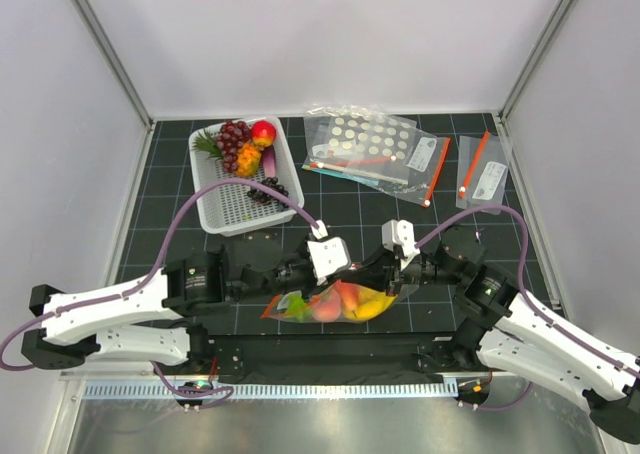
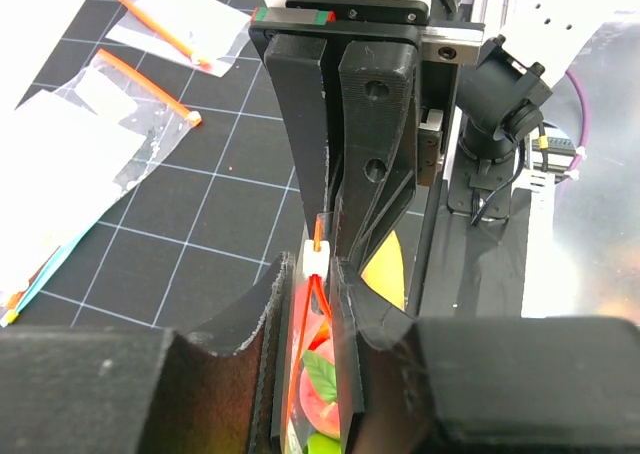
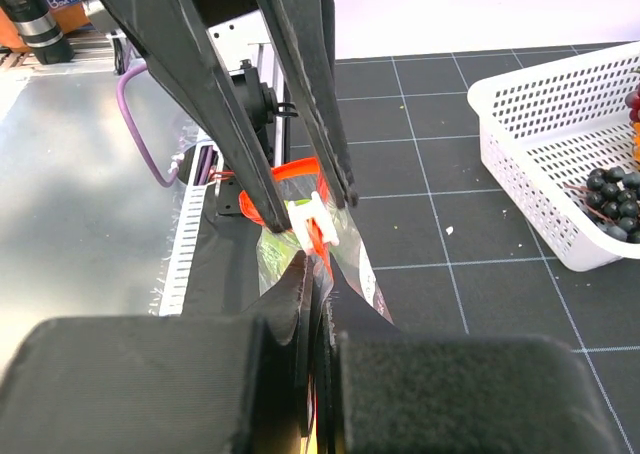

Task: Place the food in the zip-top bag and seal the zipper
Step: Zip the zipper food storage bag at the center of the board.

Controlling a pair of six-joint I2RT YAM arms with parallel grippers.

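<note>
- The table [image 1: 165, 169] is covered with a black mat marked in a pale grid.
- A white slotted basket [image 1: 232, 202] is parked back left.
- A clear dotted bag [image 1: 365, 139] is laid out back centre.
- One labelled bag [image 1: 437, 162] is set just beside it, and a second labelled bag [image 1: 482, 169] further right.
- The filled zip-top bag [image 1: 335, 304] is seen near the front middle.

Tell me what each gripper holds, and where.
The right gripper pinches the zip-top bag by its zipper: it is shut on the orange-red strip, close beside the white slider; the left gripper is closing around the slider.
</note>
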